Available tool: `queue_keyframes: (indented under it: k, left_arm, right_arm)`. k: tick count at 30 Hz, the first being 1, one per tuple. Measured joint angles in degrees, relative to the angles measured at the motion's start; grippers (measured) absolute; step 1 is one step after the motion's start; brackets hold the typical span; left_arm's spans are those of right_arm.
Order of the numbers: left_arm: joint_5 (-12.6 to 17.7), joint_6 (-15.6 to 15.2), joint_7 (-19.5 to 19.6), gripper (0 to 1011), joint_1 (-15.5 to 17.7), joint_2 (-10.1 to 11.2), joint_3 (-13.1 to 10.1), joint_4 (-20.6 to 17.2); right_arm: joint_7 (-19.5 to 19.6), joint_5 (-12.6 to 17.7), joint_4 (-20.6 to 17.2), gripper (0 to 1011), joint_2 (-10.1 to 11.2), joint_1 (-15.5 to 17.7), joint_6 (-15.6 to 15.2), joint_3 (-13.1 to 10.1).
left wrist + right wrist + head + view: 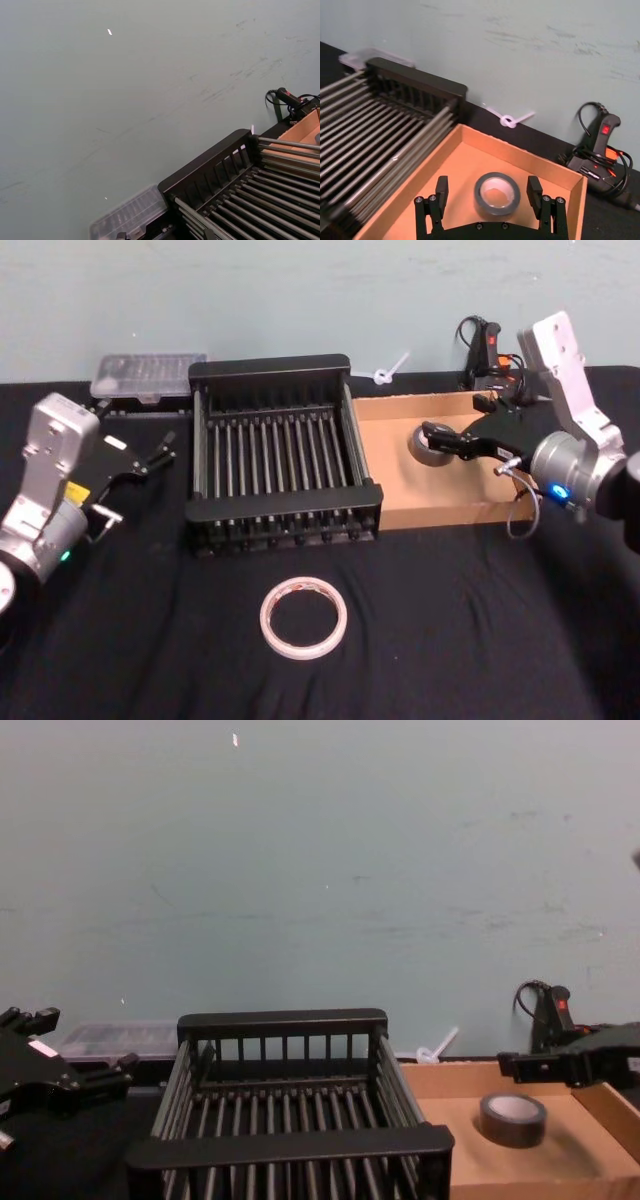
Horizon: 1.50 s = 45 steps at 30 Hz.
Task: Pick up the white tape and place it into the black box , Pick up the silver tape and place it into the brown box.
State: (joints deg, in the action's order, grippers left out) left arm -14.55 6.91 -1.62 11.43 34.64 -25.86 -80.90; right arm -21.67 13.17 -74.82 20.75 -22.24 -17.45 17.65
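The white tape (303, 618) lies flat on the black tablecloth in front of the black box (280, 455), with no gripper near it. The silver tape (417, 449) rests flat on the floor of the brown box (440, 510), to the right of the crate. My right gripper (432, 438) hovers just over this roll, open. In the right wrist view its fingers (441, 189) stand to either side of the silver tape (497, 193) without touching it. The chest view shows the silver tape (513, 1118) on the cardboard below the right gripper (520, 1068). My left gripper (160, 452) is parked left of the crate, open.
A clear plastic case (148, 375) sits behind the crate at the back left. A black glue gun (487, 345) with its cable and a white zip tie (392, 370) lie behind the brown box, against the wall. Open tablecloth surrounds the white ring.
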Motion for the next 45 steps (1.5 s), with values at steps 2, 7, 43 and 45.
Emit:
queue_keyframes:
  k: [2, 7, 43, 45]
  left_arm:
    - [0.0, 0.0, 0.0, 1001, 0.0, 0.0, 0.0, 0.0]
    - [0.0, 0.0, 0.0, 1001, 0.0, 0.0, 0.0, 0.0]
    - [0.0, 0.0, 0.0, 1001, 0.0, 0.0, 0.0, 0.0]
    - [0.0, 0.0, 0.0, 1001, 0.0, 0.0, 0.0, 0.0]
  right_arm:
    - [-1.32, 0.86, -2.86, 1002, 1.49, 2.04, 0.76, -0.29]
    - [-3.86, 2.33, -6.85, 1002, 4.27, 5.26, 3.09, -0.44]
    - [-14.07, 7.33, -14.26, 1002, 13.58, 15.56, 12.83, 7.83]
    - [-14.47, 6.99, -13.67, 1002, 13.16, 14.56, 12.86, 9.01]
